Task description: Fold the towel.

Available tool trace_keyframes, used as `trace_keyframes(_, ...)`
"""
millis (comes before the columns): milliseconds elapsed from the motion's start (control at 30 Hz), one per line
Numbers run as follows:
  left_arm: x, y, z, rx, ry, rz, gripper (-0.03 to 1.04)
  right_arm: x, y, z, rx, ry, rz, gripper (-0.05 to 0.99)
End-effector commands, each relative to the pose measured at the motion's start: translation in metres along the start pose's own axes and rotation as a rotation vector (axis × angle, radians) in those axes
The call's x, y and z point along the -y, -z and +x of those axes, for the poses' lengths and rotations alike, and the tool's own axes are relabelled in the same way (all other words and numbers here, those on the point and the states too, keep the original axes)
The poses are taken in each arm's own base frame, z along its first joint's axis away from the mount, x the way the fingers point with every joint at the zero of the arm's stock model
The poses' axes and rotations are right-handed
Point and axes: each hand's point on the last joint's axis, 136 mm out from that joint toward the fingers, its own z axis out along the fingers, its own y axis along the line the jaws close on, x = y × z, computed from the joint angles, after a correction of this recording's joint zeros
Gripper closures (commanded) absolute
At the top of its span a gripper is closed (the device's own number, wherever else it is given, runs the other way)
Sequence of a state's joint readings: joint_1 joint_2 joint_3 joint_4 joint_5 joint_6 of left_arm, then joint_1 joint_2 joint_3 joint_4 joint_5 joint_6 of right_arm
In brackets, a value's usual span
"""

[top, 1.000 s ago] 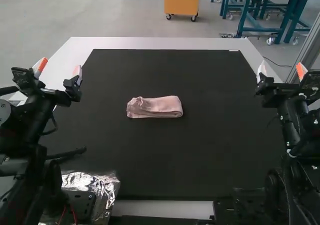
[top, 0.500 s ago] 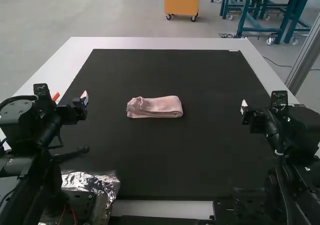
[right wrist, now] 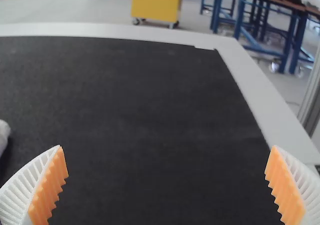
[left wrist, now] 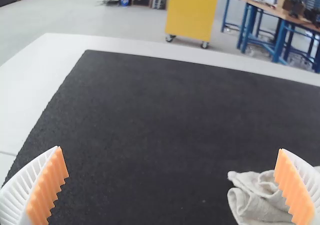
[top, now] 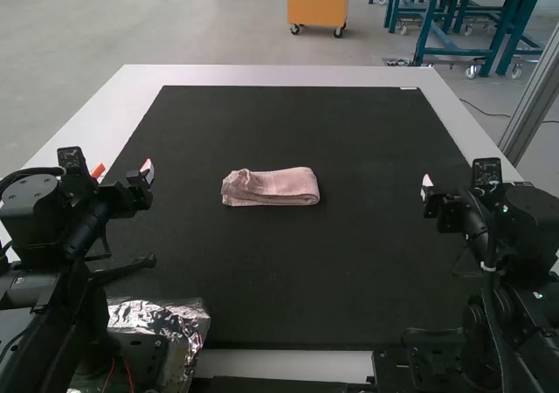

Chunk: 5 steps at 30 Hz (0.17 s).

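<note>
A folded pink towel [top: 278, 188] lies mid-mat [top: 288, 271] on the worktop [top: 279, 76], apart from the wide-open left end effector [left wrist: 170, 149] and right end effector [right wrist: 167, 146], its rumpled left end likely to unfold should a grip catch only the top layer.

Towel [top: 271, 189] on mat [top: 288, 271], mat on table [top: 279, 76]
The towel lies between the left arm [top: 80, 236] and the right arm [top: 526, 236]; foil [top: 179, 320] sits just beside the left arm.

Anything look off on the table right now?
The pink towel is folded into a strip, but its end toward the left arm looks rumpled, less neat than the other. Crumpled foil lies by the left arm's base.
</note>
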<state>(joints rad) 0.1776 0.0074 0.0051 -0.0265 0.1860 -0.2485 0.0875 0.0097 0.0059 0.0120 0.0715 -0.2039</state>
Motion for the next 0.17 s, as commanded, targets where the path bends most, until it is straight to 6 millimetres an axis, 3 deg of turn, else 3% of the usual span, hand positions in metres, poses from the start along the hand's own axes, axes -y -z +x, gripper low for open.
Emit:
trace_keyframes(0,-0.0042,0.0003,-0.0011,0.011,0.005,-0.019,0.04,0.0015,-0.0001,0.0012,0.003,0.01,0.007,0.02)
trace_keyframes(133,-0.0042,0.0003,-0.0011,0.011,0.005,-0.019,0.04,0.0011,-0.0001,0.0011,0.003,0.01,0.006,0.02)
